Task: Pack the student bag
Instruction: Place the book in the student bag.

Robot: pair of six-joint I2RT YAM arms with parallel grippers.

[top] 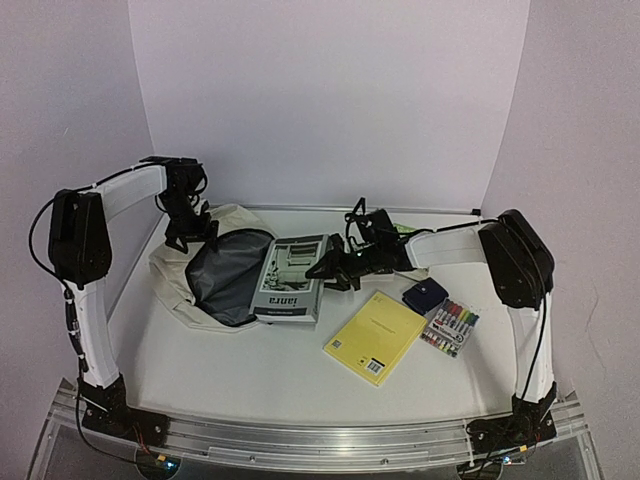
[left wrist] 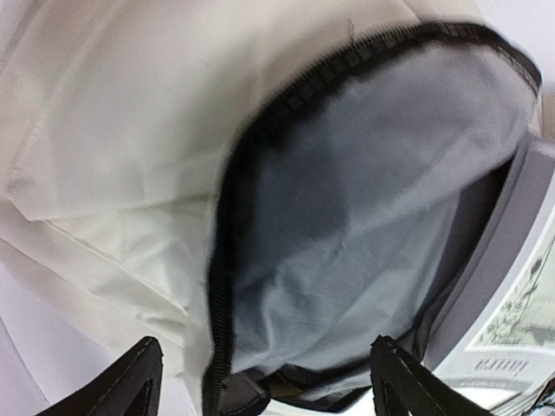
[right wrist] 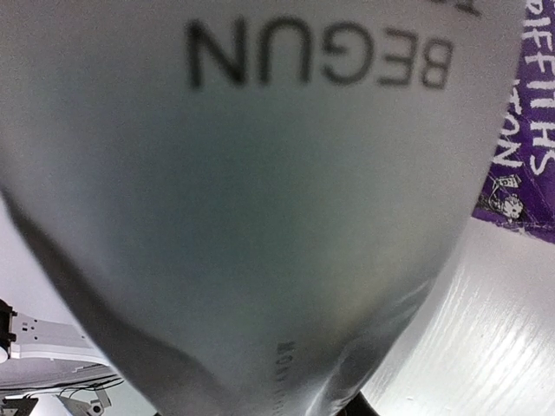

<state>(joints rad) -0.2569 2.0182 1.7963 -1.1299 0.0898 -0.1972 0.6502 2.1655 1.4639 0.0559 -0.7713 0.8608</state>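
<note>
While the cream bag (top: 172, 278) lies at the left centre of the top view with its mouth open, the left gripper (top: 190, 238) hangs over its upper rim, fingers spread wide and clamping nothing. The right gripper (top: 335, 265) is clamped on a grey book (top: 290, 285), whose left edge sits at the bag's mouth.

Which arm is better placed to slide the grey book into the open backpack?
Right. The right gripper grips the grey book, which lies at the mouth of the student bag. The left gripper hovers open over the bag's far rim.
</note>
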